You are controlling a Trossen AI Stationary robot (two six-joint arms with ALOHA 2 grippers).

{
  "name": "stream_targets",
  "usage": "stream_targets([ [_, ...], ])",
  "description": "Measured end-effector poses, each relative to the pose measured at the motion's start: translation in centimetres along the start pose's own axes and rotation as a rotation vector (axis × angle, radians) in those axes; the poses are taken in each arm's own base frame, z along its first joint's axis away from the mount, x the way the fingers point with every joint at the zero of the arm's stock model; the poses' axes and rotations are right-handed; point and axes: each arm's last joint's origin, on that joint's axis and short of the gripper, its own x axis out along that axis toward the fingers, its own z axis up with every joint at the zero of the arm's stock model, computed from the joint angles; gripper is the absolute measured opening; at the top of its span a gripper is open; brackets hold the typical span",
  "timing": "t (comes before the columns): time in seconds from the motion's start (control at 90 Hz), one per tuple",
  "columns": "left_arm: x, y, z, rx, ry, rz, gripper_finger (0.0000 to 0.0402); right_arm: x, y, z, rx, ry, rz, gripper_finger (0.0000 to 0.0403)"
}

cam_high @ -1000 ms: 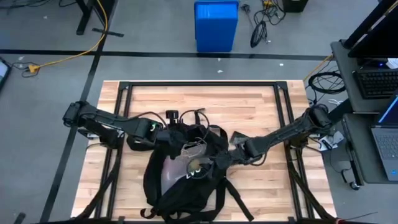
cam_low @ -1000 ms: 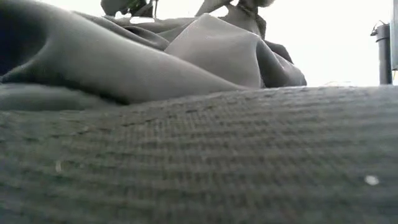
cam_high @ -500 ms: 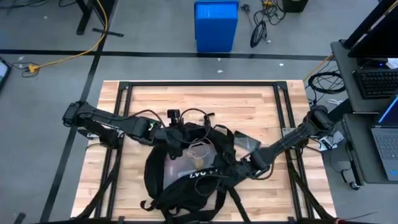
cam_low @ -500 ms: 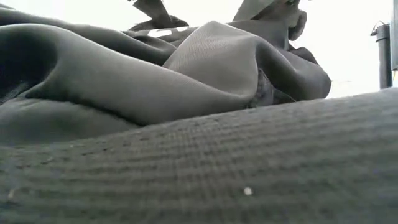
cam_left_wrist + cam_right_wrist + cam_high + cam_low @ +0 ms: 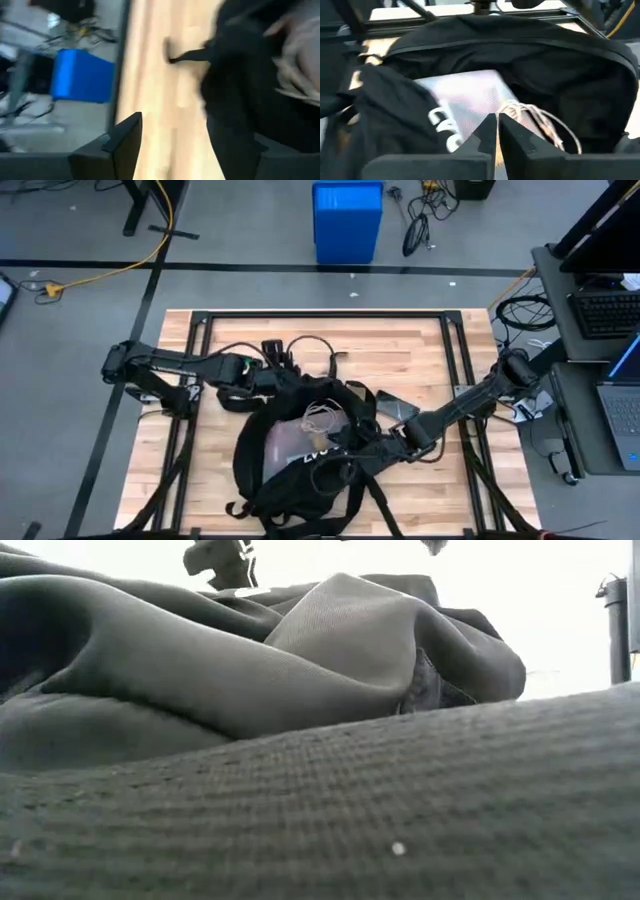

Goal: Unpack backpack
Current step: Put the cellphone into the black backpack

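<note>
Since a second ago the left gripper (image 5: pixel 283 366), fingers spread, has drawn back to the backpack (image 5: pixel 300 450)'s far rim. The right gripper (image 5: pixel 497 131), fingers pressed together, sits over the open mouth. Soft, floppy fabric; the rim looks the best hold.

Two dark jointed arms, matte black angular fingers (image 5: pixel 487 135), thin black cables looping by left wrist

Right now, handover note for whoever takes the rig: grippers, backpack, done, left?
Left gripper: open, empty, at the backpack's far edge over bare wood.
Right gripper: fingers nearly together, holding nothing visible, at the bag's open mouth.
Backpack: lies mid-table, opened; a pale pouch and a coiled white cable show inside.
Done: bag opened. A dark flat item lies on the table beside it.
Left: pull out the pouch and cable.
</note>
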Motion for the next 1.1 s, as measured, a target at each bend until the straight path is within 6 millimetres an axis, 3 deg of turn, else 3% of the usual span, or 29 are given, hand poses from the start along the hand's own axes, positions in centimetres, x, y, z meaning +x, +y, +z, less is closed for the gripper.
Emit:
stream_targets([
  [0.244, -1.4, -1.6, 0.1, 0.051, -0.041, -0.064, 0.0215, -3.2, 3.2, -1.8, 0.041, 0.117, 0.133, 0.0001],
  [0.522, -3.4, -3.3, 0.3, 0.091, -0.122, -0.103, 0.0215, -4.9, 6.8, -5.0, 0.174, 0.257, 0.258, 0.0],
  [0.822, -5.3, -5.6, 1.0, 0.111, -0.247, -0.153, 0.0215, -2.4, 9.1, -8.9, 0.166, 0.392, 0.258, 0.0],
  [1.1, -6.3, -6.6, 1.6, 0.093, -0.338, -0.179, 0.0215, 2.2, 10.5, -10.6, 0.136, 0.415, 0.385, 0.0],
])
